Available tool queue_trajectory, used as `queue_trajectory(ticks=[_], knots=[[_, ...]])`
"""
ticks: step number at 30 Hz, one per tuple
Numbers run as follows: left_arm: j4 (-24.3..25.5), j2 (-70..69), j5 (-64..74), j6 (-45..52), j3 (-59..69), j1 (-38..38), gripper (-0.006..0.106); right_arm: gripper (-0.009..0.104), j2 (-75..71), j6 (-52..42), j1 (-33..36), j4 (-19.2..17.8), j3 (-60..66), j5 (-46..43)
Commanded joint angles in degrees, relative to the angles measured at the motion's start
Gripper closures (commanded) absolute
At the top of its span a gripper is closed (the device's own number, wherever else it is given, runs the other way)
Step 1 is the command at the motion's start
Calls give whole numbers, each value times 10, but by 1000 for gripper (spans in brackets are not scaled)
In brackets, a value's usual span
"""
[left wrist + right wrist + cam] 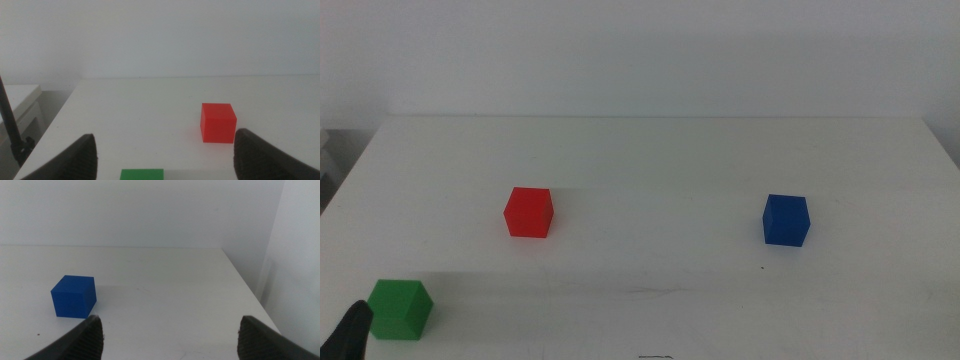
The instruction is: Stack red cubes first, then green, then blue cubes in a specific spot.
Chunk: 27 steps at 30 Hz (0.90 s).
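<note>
The three cubes sit apart on the white table (650,150), none stacked on another. The red cube (528,212) stands left of the table's middle, flat on one face, turned a touch so one corner edge faces the camera; being a cube, it has no long axis. From the red cube, the blue cube (786,220) lies at about 3 o'clock, well apart, also flat and turned slightly. The green cube (400,308) lies at about 8 o'clock from the red one, near the table's front left corner and close to its left edge.

The left gripper (165,155) waits well above the table at that front left corner; in the middle view only a dark tip of it shows, just beside the green cube. From its wrist its two jaws stand wide apart, holding nothing, with the top of the green cube between them and the red cube farther ahead. The right gripper (170,335) is out of the middle view; its jaws too stand wide apart and empty, with the blue cube ahead of one jaw and the table's right edge off to the other side.

Bare white tabletop spreads between the red and blue cubes and behind them to the far edge. All cube faces are plain, without writing.
</note>
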Motion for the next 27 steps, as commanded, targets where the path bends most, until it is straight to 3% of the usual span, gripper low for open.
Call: queue_trajectory(ticks=[1, 7, 10, 22, 27], knots=[[-2, -12, -46, -6, -2, 0, 7, 22, -12, -4, -4, -7, -10, -41], [-2, -12, -46, -6, -2, 0, 7, 22, -12, -4, -4, -7, -10, -41], [-4, 92, -24, -6, -100, -4, 7, 22, -12, -4, -4, -7, -10, -41], [-1, 345, 318, 0, -408, -3, 7, 22, -12, -4, -4, -7, -10, -41], [27, 403, 332, 4, -438, -3, 7, 22, -12, -4, -4, -7, -10, -41]])
